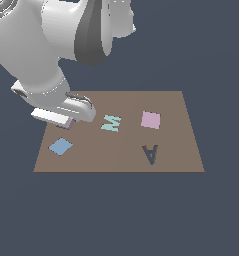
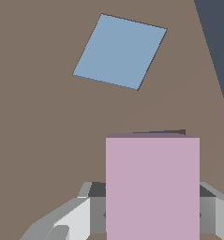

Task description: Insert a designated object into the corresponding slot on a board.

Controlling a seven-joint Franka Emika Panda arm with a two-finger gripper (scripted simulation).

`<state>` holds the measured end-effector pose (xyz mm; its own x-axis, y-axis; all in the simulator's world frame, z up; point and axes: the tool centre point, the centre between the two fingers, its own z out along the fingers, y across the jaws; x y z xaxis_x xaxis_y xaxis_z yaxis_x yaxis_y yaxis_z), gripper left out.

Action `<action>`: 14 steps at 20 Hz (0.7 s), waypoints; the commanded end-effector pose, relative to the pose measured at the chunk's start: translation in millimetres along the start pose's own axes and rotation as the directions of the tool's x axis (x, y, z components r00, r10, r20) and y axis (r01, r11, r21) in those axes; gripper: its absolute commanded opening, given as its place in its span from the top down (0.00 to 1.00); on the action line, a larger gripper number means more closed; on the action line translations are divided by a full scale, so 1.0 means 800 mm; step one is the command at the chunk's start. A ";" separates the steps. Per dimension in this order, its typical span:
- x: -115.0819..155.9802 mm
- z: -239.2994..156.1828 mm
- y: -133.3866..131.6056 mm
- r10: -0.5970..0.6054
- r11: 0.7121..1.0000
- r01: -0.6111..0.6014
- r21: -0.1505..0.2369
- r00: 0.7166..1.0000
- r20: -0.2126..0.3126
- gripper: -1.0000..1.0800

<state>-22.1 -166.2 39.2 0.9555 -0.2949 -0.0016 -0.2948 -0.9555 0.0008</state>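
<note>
My gripper (image 1: pixel 65 120) hangs low over the brown board (image 1: pixel 176 140) near its edge at the exterior view's left, shut on the pale pink oblong tile (image 2: pixel 152 183). In the wrist view the tile fills the gap between the two grey fingers (image 2: pixel 78 213). Only a purple-pink corner of the tile (image 1: pixel 67 123) shows below the hand in the exterior view. A thin dark sliver of the slot (image 2: pixel 167 132) peeks out past the tile's far edge; the tile covers the rest of it. In the exterior view the hand hides the slot.
A blue tile (image 1: pixel 60 146) (image 2: pixel 119 50) lies flat on the board just in front of the gripper. Toward the exterior view's right are a mint letter M (image 1: pixel 111 122), a pale pink square tile (image 1: pixel 150 120) and a dark letter A cut-out (image 1: pixel 150 154).
</note>
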 end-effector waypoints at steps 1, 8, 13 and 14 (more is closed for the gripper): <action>-0.001 -0.001 0.007 -0.029 1.000 0.029 0.000 1.000 -0.001 1.00; -0.001 -0.001 0.016 -0.063 0.998 0.063 0.000 0.998 -0.001 1.00; -0.001 -0.001 0.015 -0.059 0.998 0.059 0.000 0.998 -0.001 1.00; -0.001 -0.001 0.015 -0.059 0.998 0.059 0.000 0.998 0.000 1.00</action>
<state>-26.7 -177.6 39.8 0.9714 -0.2373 -0.0020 -0.2373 -0.9714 0.0008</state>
